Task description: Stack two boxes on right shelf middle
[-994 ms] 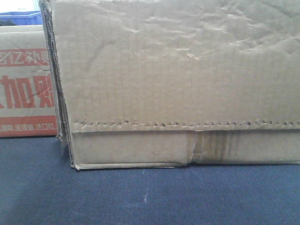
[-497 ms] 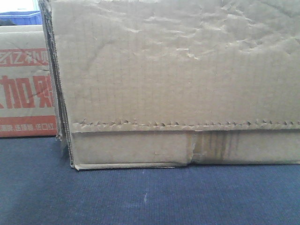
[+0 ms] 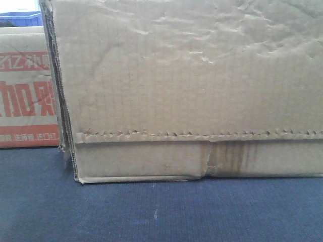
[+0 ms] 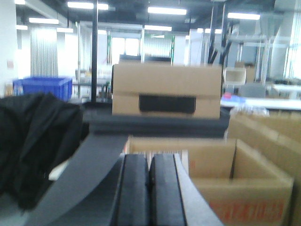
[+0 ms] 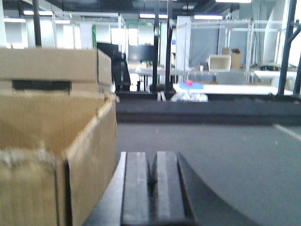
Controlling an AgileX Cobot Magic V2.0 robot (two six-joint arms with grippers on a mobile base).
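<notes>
Left tool point(image 4: 150, 165) is pressed narrow, its two black pads meeting face to face with nothing between them; right tool point(image 5: 151, 162) is drawn together the same way and carries nothing; both hang low over a dark surface.

From the front view, the plain carton point(image 3: 192, 91) fills nearly the whole frame; it stands on the dark blue worktop point(image 3: 161, 212), with its perforated line running level across the lower part of its face and a stained vertical strip just below that line; its upper face is creased. Behind its left edge stands the printed carton point(image 3: 25, 96), partly hidden by it, red-orange characters showing on its side; a blue bin point(image 3: 20, 19) shows above the printed carton, further back.

In the left wrist view, an open-topped carton with red print low on its near face sits just beyond and to the right of the pads; further off, a slotted carton point(image 4: 167, 89) rests on a dark ledge, and whether it is the plain one I cannot tell; black cloth point(image 4: 33, 136) lies heaped at the left.

In the right wrist view, an open carton point(image 5: 89, 155) stands just beside the tool on its left; its flaps are up and no print is visible.
</notes>
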